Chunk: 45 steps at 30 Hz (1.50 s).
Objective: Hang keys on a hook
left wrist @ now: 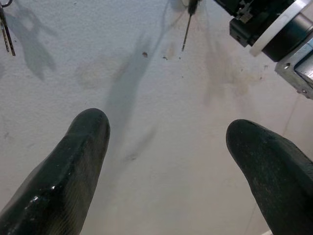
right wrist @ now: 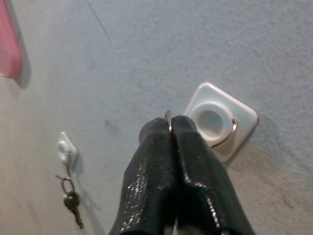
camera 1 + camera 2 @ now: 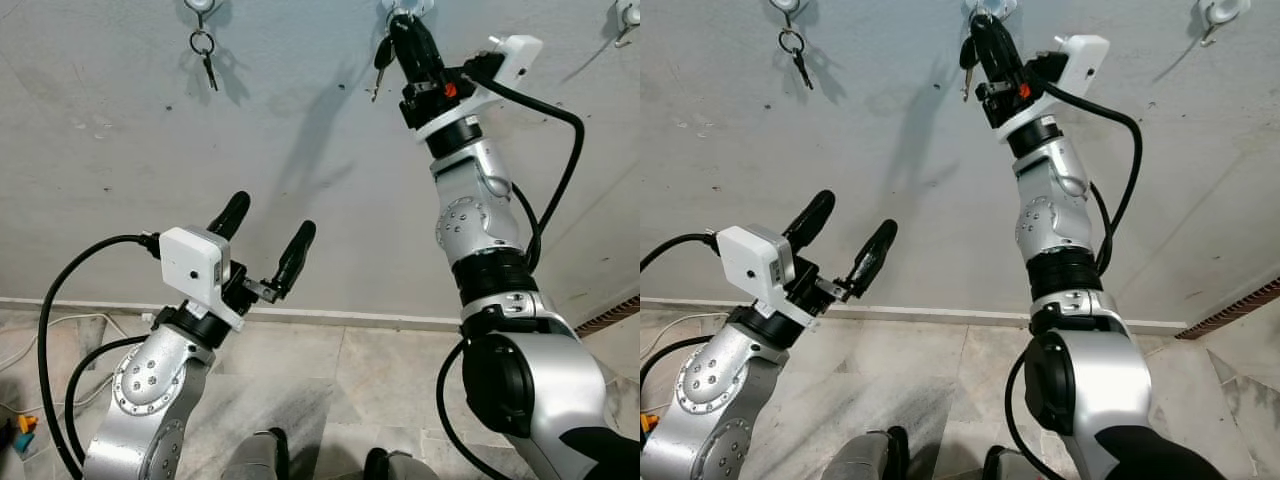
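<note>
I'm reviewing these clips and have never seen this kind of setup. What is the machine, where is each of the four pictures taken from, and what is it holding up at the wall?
This is a humanoid robot with two silver arms, each ending in two long black fingers. The two wide pictures come from a stereo camera on its head, looking at a grey wall and the tiled floor below. The other two come from cameras on its wrists, looking along the fingers.

The right gripper is raised to a white hook on the wall. Its fingers are pressed shut on a key ring, with the keys dangling beside them. The ring looks looped around the hook's knob, though I can't be certain.

The left gripper waits lower down, fingers open and empty. Another set of keys already hangs from a hook to the left.
</note>
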### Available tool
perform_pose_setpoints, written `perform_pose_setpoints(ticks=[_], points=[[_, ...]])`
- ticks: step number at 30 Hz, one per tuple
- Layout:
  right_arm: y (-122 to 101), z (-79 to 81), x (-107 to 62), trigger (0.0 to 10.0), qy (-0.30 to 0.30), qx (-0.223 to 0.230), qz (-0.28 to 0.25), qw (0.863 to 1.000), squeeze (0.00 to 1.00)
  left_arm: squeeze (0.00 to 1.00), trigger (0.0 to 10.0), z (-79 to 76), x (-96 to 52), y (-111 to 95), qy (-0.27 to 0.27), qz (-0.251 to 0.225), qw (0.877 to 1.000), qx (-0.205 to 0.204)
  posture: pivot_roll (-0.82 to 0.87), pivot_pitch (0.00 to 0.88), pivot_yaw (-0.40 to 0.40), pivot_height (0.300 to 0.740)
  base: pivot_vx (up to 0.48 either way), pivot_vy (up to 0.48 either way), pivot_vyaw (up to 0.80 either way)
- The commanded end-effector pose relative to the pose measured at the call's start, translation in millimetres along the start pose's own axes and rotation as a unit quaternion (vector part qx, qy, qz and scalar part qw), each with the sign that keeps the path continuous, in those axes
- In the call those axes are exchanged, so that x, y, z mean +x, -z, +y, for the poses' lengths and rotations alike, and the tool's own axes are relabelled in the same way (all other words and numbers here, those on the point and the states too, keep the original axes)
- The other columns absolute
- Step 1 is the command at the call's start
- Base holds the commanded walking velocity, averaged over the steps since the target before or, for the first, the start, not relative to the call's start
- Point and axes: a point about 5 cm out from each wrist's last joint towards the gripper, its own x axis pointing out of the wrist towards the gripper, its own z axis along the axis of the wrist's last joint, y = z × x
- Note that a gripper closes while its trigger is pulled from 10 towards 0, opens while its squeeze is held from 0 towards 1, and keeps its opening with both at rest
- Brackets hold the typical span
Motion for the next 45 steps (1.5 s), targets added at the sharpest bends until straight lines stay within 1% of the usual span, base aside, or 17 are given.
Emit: perform_pose_setpoints(ticks=[1, 4, 7, 8, 13, 15, 21, 26, 28, 37, 45], points=[[-2.8, 3.4, -0.2, 10.0, -0.014, -0.001, -0.003, 1.0, 0.0, 0.0, 10.0, -0.1, -3.1, 0.7, -0.003, 0.006, 1.0, 0.005, 0.23, 0.231, 0.039, 0.74, 0.0, 0.0, 0.0], [2.1, 3.9, -11.3, 10.0, -0.026, -0.009, 0.017, 0.999, 0.0, 0.0, 10.0, 0.2, -3.9, 0.9, -0.004, 0.007, 1.0, 0.005, 0.23, 0.233, 0.039, 0.74, 0.0, 0.0, 0.0], [9.5, 0.8, -25.6, 10.0, -0.022, -0.014, 0.042, 0.999, 0.0, 0.0, 10.0, 0.5, -4.4, 1.9, -0.004, 0.009, 1.0, 0.005, 0.23, 0.234, 0.042, 0.74, 0.0, 0.0, 0.0], [9.5, 0.8, -25.6, 10.0, -0.022, -0.014, 0.042, 0.999, 0.0, 0.0, 10.0, 0.5, -4.4, 1.9, -0.004, 0.009, 1.0, 0.005, 0.23, 0.234, 0.042, 0.74, 0.0, 0.0, 0.0], [18.1, -0.1, -39.2, 10.0, -0.016, -0.019, 0.072, 0.997, 0.0, 0.0, 10.0, 0.8, -3.7, 1.6, -0.001, 0.01, 1.0, 0.005, 0.22, 0.236, 0.053, 0.74, 0.0, 0.0, 0.0], [20.1, 0.6, -41.3, 10.0, -0.016, -0.024, 0.079, 0.996, 0.0, 0.0, 10.0, 1.1, -3.7, 1.5, 0.0, 0.01, 1.0, 0.005, 0.22, 0.237, 0.054, 0.74, 0.0, 0.0, 0.0], [20.1, 2.9, -38.5, 10.0, -0.016, -0.022, 0.075, 0.997, 0.0, 0.0, 10.0, 1.2, -3.1, 1.9, 0.002, 0.011, 1.0, 0.006, 0.22, 0.235, 0.056, 0.74, 0.0, 0.0, 0.0], [19.1, 4.0, -30.7, 10.0, -0.019, -0.023, 0.069, 0.997, 0.0, 0.0, 10.0, 1.2, -2.1, 2.0, 0.003, 0.011, 1.0, 0.005, 0.23, 0.235, 0.055, 0.74, 0.0, 0.0, 0.0], [15.4, 1.4, -23.2, 10.0, -0.015, -0.024, 0.062, 0.998, 0.0, 0.0, 10.0, 1.5, -3.0, 1.9, 0.001, 0.011, 1.0, 0.006, 0.23, 0.236, 0.056, 0.74, 0.0, 0.0, 0.0], [9.4, -1.8, -10.4, 10.0, -0.009, -0.028, 0.05, 0.998, 0.0, 0.0, 10.0, 1.9, -4.1, 1.7, 0.0, 0.013, 1.0, 0.008, 0.24, 0.236, 0.057, 0.74, 0.0, 0.0, 0.0], [7.8, -6.4, -6.4, 10.0, 0.003, -0.031, 0.045, 0.998, 0.0, 0.0, 10.0, 2.0, -4.2, 1.7, -0.001, 0.013, 1.0, 0.008, 0.24, 0.235, 0.054, 0.74, 0.0, 0.0, 0.0]])
